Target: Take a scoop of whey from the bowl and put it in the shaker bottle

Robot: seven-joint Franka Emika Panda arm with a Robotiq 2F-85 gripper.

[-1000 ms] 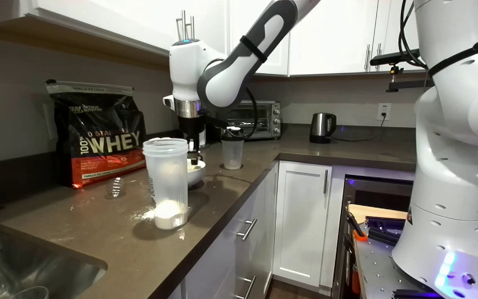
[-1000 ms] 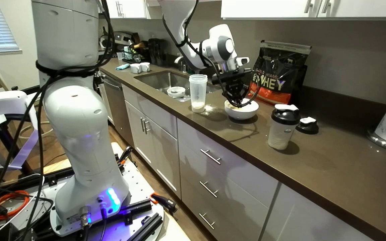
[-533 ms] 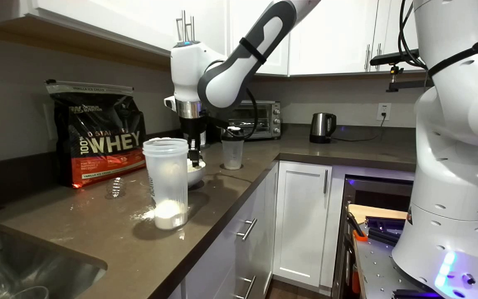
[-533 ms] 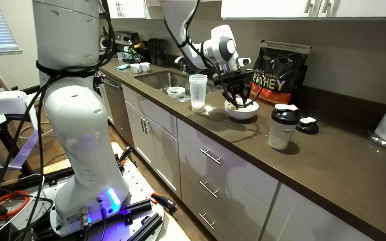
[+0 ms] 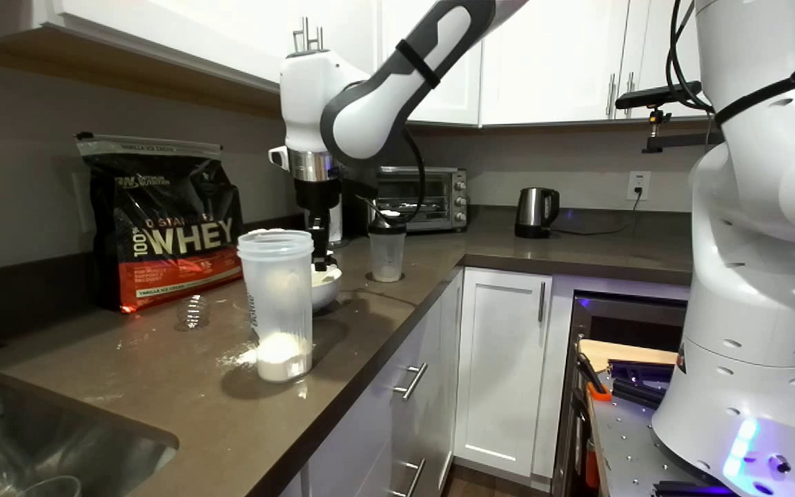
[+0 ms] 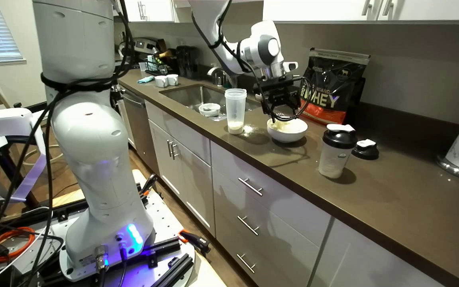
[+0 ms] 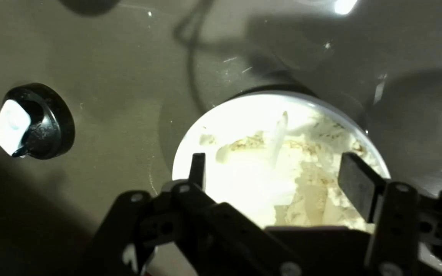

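Above the white bowl (image 7: 359, 119) my gripper (image 7: 272, 165) stands open, one dark finger toward each side of the rim and nothing between them. White whey (image 7: 244, 180) fills much of the bowl, strongly glared. A pale, narrow strip that looks like the handle of the scoop (image 7: 279, 138) rests on the powder between and beyond the fingertips; its cup is lost in the glare. In both exterior views the tall translucent shaker bottle (image 5: 277, 290) stands upright beside the bowl (image 6: 287, 134), with some white powder (image 5: 282, 351) at its bottom.
A black WHEY bag (image 5: 170, 228) leans at the wall. On the bowl's far side from the shaker bottle is a smaller clear cup (image 6: 333, 159) with a black lid, near a loose black lid (image 6: 366, 150). A wire ball (image 5: 193, 312) and the sink (image 5: 80, 442) lie past the shaker bottle.
My gripper dipped slightly toward the bowl, then rose above it and has opened. The bowl and the shaker bottle have kept their places.
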